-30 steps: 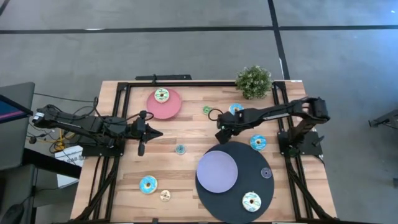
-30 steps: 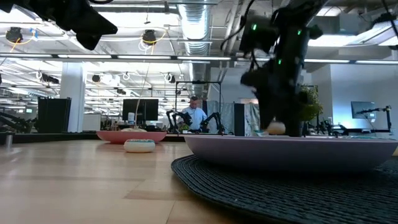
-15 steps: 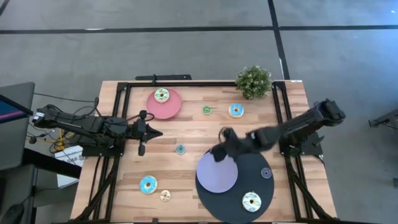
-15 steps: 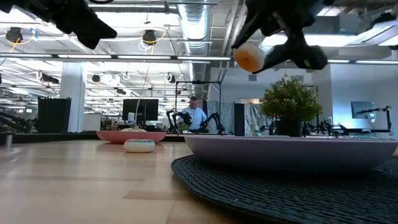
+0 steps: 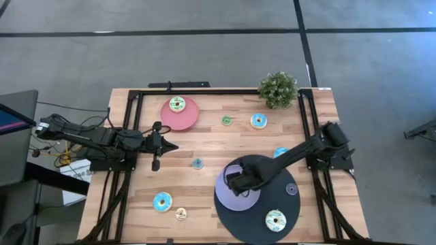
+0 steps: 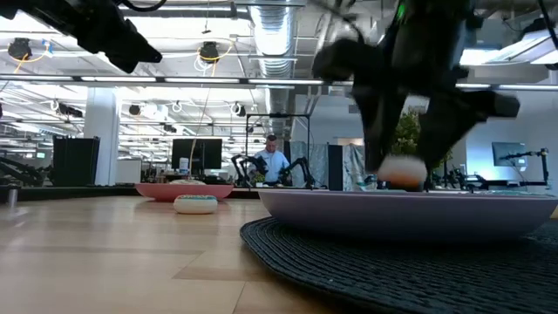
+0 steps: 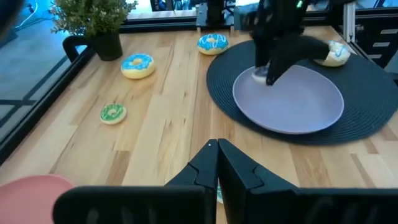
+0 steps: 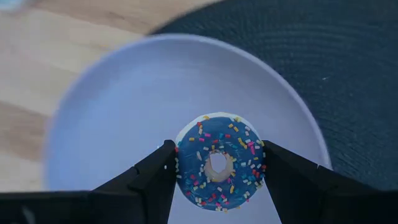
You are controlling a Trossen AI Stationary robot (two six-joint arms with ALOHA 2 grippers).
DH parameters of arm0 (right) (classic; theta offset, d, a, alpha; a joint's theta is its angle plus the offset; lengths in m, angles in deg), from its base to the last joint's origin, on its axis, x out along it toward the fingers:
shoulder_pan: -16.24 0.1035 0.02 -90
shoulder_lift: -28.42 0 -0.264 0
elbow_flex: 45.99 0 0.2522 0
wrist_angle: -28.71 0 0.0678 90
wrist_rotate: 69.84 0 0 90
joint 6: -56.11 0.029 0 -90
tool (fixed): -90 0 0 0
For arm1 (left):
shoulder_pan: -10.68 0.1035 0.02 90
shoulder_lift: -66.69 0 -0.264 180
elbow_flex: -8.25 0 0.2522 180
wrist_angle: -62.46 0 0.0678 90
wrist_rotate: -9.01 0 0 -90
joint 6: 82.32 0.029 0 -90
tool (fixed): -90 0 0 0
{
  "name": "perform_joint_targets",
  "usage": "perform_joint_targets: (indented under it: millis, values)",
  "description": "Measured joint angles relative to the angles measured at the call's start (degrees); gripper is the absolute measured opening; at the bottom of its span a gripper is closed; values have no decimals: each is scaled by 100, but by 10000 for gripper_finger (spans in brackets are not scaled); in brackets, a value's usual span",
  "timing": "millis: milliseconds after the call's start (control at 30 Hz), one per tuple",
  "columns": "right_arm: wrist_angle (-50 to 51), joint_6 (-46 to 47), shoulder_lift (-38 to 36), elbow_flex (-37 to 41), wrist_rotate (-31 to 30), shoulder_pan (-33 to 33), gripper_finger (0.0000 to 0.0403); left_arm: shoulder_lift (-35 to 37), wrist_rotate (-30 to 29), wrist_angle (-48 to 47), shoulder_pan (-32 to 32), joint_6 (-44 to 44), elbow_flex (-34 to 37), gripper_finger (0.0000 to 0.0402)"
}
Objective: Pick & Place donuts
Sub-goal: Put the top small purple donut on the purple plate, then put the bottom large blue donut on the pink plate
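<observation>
My right gripper (image 5: 235, 181) hangs over the lavender plate (image 5: 246, 199), shut on a blue-iced donut (image 8: 219, 162) with sprinkles. The plate lies on a dark round mat (image 5: 293, 170). My left gripper (image 5: 161, 144) is shut and empty at the table's left, clear of everything. Other donuts lie about: one on the pink plate (image 5: 177, 103), a green one (image 5: 227, 120), blue ones (image 5: 258, 120) (image 5: 281, 152) (image 5: 162, 201), a small teal one (image 5: 197, 162), a tan one (image 5: 180, 214), a cream-white one (image 5: 275, 220) and a tiny purple one (image 5: 291, 190) on the mat. My right gripper pinches the donut by two opposite sides of its outer rim (image 8: 180, 163) between its two fingers (image 8: 152, 177). The fingers come from above, pointing steeply down. The donut sits level, icing up, low over the lavender plate (image 6: 403, 172); whether it touches the plate I cannot tell.
A potted plant (image 5: 278, 88) stands at the far right corner. A black frame rail (image 5: 204, 92) runs along the table's far side. Bare wood lies between the pink plate (image 5: 184, 119) and the mat.
My right gripper has carried the donut from the table's far middle toward the near edge, first high, then down over the lavender plate. Its wrist has rolled on the way. The donut stays between the fingers.
</observation>
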Motion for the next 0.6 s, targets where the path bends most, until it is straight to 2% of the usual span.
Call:
perform_joint_targets:
  millis: [300, 600]
  values:
    - [95, -182, 194, -9, 128, -238, 217, 1, 0, 51, 2, -3, 1, 0]
    - [121, -434, 135, -13, 238, -337, 253, 1, 1, 47, 2, -21, 2, 0]
